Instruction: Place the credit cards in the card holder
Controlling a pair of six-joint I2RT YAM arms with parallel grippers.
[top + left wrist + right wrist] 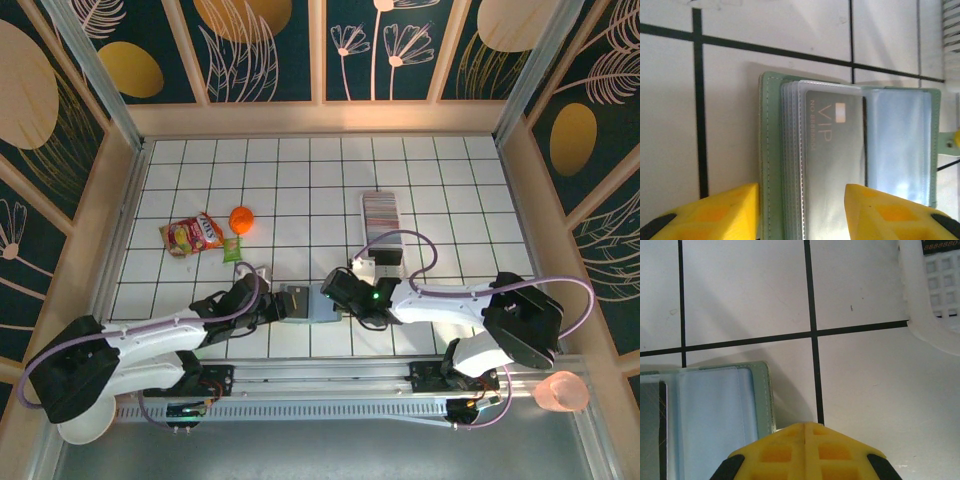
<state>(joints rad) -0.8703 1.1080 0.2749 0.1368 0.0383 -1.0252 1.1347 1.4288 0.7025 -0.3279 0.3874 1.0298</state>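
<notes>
Noting state: card holder (770,150) lies open on the counter (740,290) between the two arms, green cover down, clear sleeves up. One grey VIP card (832,150) sits in the top sleeve of the left stack. The other credit cards (381,212) stand edge-on in the white tray (920,315), farther back on the counter and apart from the holder. Left fingers (715,215) are parted, one over the cover's outer edge, one over the VIP card; cannot tell whether they press down. Right fingers (785,450) are clenched on the holder's strap, tip just beside the holder's right edge. Risks, judged: the holder is light and could slide or fold shut if the left fingers lift or shift. The stacked sleeves could flip over and hide the open slot. Thin cards packed tight in the tray could come out in pairs or slip from a pinch.
</notes>
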